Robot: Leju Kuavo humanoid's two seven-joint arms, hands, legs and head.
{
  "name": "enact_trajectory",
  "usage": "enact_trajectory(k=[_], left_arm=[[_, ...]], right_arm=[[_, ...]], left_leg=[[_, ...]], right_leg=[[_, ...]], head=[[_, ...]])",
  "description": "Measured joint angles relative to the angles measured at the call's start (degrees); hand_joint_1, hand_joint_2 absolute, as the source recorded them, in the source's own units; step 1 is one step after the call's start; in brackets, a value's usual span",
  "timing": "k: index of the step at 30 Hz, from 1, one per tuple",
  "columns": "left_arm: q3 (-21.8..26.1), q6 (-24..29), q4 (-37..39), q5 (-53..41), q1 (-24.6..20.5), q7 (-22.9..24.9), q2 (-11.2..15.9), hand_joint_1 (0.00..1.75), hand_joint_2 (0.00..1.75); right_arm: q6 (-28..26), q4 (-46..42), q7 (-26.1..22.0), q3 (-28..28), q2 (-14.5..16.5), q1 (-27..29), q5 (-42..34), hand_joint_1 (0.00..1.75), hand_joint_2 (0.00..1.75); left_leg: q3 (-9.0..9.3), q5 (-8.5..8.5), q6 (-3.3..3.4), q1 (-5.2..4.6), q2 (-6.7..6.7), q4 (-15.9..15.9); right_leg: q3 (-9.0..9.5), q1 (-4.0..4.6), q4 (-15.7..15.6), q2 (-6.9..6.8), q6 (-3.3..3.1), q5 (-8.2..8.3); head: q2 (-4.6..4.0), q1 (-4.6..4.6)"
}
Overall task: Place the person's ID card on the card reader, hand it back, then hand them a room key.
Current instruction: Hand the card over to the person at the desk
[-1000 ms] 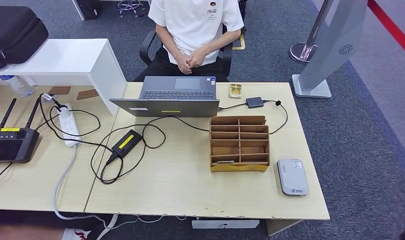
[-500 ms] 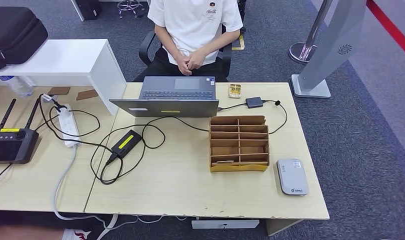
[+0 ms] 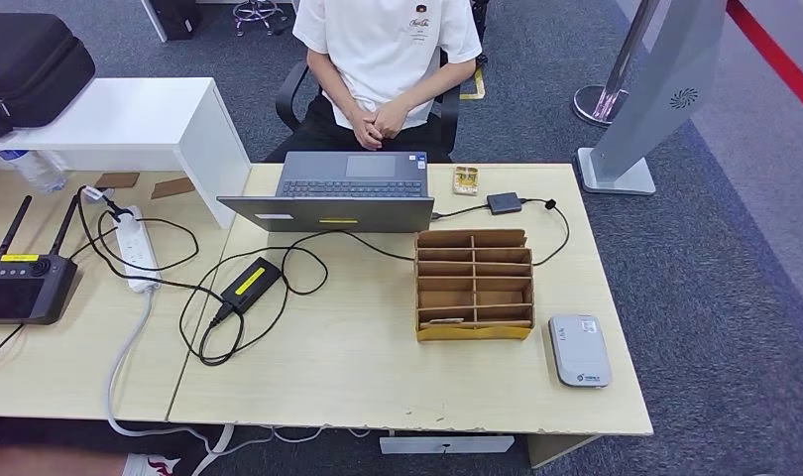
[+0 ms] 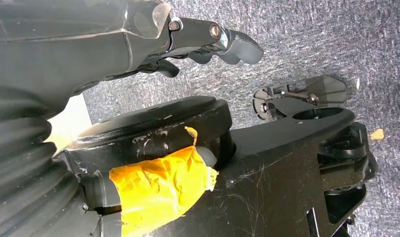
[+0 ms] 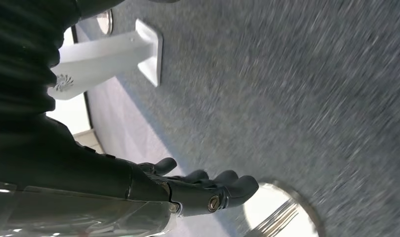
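The grey-white card reader (image 3: 579,350) lies flat at the desk's near right corner. Left of it stands a cardboard slot organizer (image 3: 474,285); a pale card (image 3: 443,321) lies in its nearest left slot. A person in a white shirt (image 3: 386,40) sits behind the desk with hands clasped (image 3: 378,121), and I see no card in them. My left hand (image 4: 208,39) hangs above grey carpet, fingers extended, holding nothing. My right hand (image 5: 203,190) also hangs over the carpet, fingers stretched out and empty; that view is blurred.
An open laptop (image 3: 348,190) sits at the desk's far side, with a small yellowish item (image 3: 466,179), a black adapter (image 3: 505,202) and cables beside it. A power brick (image 3: 251,282), power strip (image 3: 135,248) and black controller (image 3: 21,285) lie left. A grey stand (image 3: 655,94) rises at the right.
A dark shape at the lower right corner of the head view has dropped out of the picture. The desk, its objects and the person stay as they were.
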Motion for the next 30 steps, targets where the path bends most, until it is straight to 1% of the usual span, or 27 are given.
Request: enact_trajectory(k=[6, 10, 13, 15, 17, 19, 22, 23, 26, 27, 28, 29, 30], left_arm=[[0.01, 0.47, 0.0, -0.12, -0.18, 1.12, -0.1, 0.0, 1.75], [0.01, 0.71, 0.0, -0.5, -0.38, 2.09, -0.29, 0.0, 1.75], [0.01, 0.69, 0.0, -0.73, -0.42, 2.17, -0.37, 0.0, 1.75], [-0.01, 0.38, 0.0, -1.02, -0.45, 2.26, -0.39, 0.0, 1.75], [-0.04, -0.04, 0.0, -1.21, -0.5, 2.34, -0.4, 0.0, 1.75], [-0.05, -0.27, 0.0, -1.15, -0.52, 2.32, -0.4, 0.0, 1.75], [-0.07, 0.15, 0.0, -0.94, -0.5, 2.44, -0.34, 0.0, 0.44], [-0.07, 0.53, 0.0, -0.89, -0.47, 2.62, -0.32, 0.0, 0.44], [-0.08, 2.88, 0.0, -0.72, -0.35, 3.11, -0.27, 0.0, 1.75], [-0.01, 5.12, 0.0, -0.26, -0.3, 2.92, -0.21, 0.0, 1.75], [0.23, 8.7, 0.02, 0.68, -0.22, 2.36, -0.14, 0.0, 1.75], [0.67, 13.13, 0.21, 2.07, -0.12, 1.46, -0.06, 0.0, 1.31], [1.32, 17.78, 0.73, 3.87, 0.02, 0.26, 0.12, 0.0, 0.87]], right_arm=[[3.92, 0.18, -0.16, 0.32, 5.13, -0.19, 1.29, 0.0, 1.75], [5.02, 0.17, -1.73, 1.5, 7.98, -0.36, 3.28, 0.0, 1.75], [6.41, 0.17, -3.37, 2.5, 9.87, -0.65, 4.03, 0.0, 1.75], [8.59, 0.18, -4.38, 2.86, 11.0, -0.88, 3.5, 0.0, 1.75], [10.71, 0.19, -5.33, 2.95, 11.8, -1.04, 2.87, 0.0, 1.75], [11.21, 0.19, -5.96, 2.98, 12.22, -1.09, 2.83, 0.0, 1.75], [11.49, 0.18, -6.02, 2.97, 12.29, -1.1, 2.11, 0.0, 1.75], [11.81, 0.18, -5.89, 2.95, 12.28, -1.1, 1.79, 0.0, 1.75], [11.42, 0.16, -5.92, 2.91, 12.19, -1.05, 1.56, 0.0, 1.75], [9.7, 0.11, -6.33, 2.7, 12.16, -0.99, 1.0, 0.0, 1.75], [6.3, -0.03, -6.92, 2.2, 12.13, -0.89, -0.16, 0.0, 1.75], [0.95, -0.27, -7.51, 1.31, 12.11, -0.71, -1.76, 0.0, 1.75], [-5.9, -0.89, -7.98, -0.1, 12.12, -0.37, -3.29, 0.0, 1.75]], left_leg=[[-0.01, 0.01, -0.02, 0.0, 0.0, -0.01], [-0.01, 0.01, -0.03, 0.0, 0.0, -0.01], [0.0, 0.02, -0.03, 0.0, 0.0, -0.01], [0.0, 0.02, -0.03, 0.0, 0.0, -0.01], [0.0, 0.02, -0.03, -0.01, 0.0, -0.01], [0.0, 0.02, -0.03, -0.02, 0.0, -0.01], [-0.01, 0.01, -0.03, -0.02, 0.0, -0.01], [-0.01, 0.01, -0.03, -0.02, 0.0, 0.0], [-0.01, 0.0, -0.05, -0.01, 0.01, 0.0], [-0.01, -0.01, -0.06, -0.01, 0.01, 0.0], [-0.01, -0.01, -0.07, -0.01, 0.02, 0.0], [0.0, -0.01, -0.07, -0.01, 0.04, 0.0], [0.0, -0.02, -0.08, 0.0, 0.04, -0.01]], right_leg=[[0.01, 0.0, 0.0, 0.0, -0.01, 0.0], [0.01, 0.0, 0.0, 0.0, -0.01, 0.0], [0.01, 0.0, 0.0, 0.01, -0.01, 0.0], [0.01, 0.0, 0.0, 0.01, -0.01, 0.0], [0.01, -0.01, 0.0, 0.01, -0.01, 0.0], [0.01, -0.01, 0.0, 0.01, -0.01, 0.0], [0.01, -0.01, 0.0, 0.01, -0.01, 0.0], [0.01, -0.01, 0.0, 0.01, -0.01, 0.0], [0.01, -0.01, -0.01, 0.01, -0.01, 0.0], [0.01, -0.01, -0.01, 0.02, -0.01, 0.0], [0.0, -0.01, 0.0, 0.03, -0.01, 0.0], [0.0, -0.01, 0.0, 0.04, -0.01, 0.0], [0.0, 0.0, 0.0, 0.05, -0.03, -0.01]], head=[[0.0, 0.0], [0.0, 0.01], [0.0, 0.0], [0.0, 0.0], [0.0, 0.01], [0.0, 0.01], [0.0, 0.01], [0.0, 0.01], [0.0, 0.01], [0.0, 0.01], [0.0, 0.01], [0.0, 0.0], [0.0, 0.01]])
